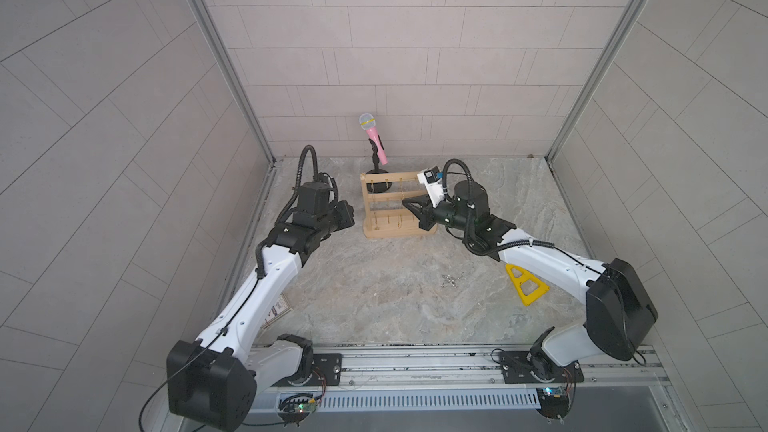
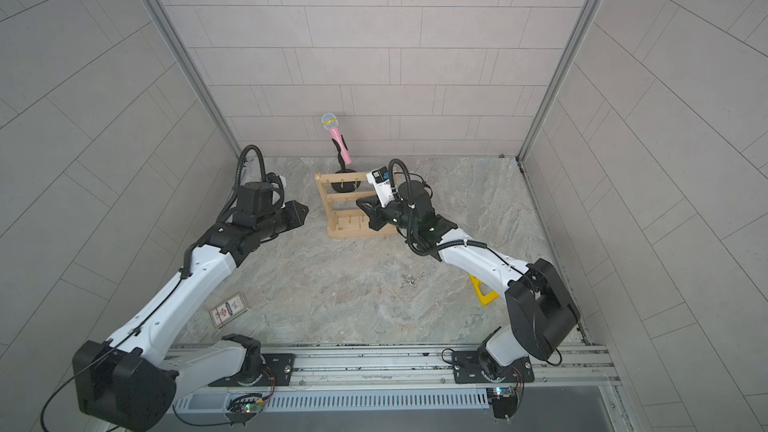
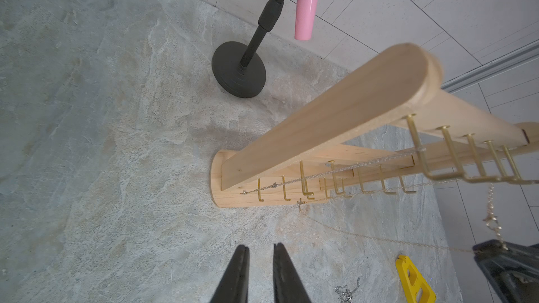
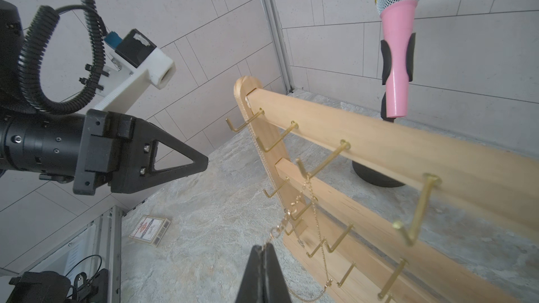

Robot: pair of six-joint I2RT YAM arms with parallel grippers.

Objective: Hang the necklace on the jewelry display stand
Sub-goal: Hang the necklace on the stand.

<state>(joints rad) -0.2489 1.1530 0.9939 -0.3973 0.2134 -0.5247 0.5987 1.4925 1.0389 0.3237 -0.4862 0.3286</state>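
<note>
Necklace (image 4: 281,224) over jewelry display stand (image 4: 379,141) hook, R end effector (image 4: 262,249) clamped on it, release pending; L end effector (image 3: 260,246) apart, empty

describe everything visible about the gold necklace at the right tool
The thin gold chain necklace has fine links and a chunkier clasp section near one end. That end is pinched in the shut right tool; the chain rises over a brass hook on the light wooden display stand and hangs in a slack loop.

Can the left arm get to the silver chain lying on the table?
Probably yes: bare table lies between the left gripper and the silver chain, though the right arm stretches close by.
</note>
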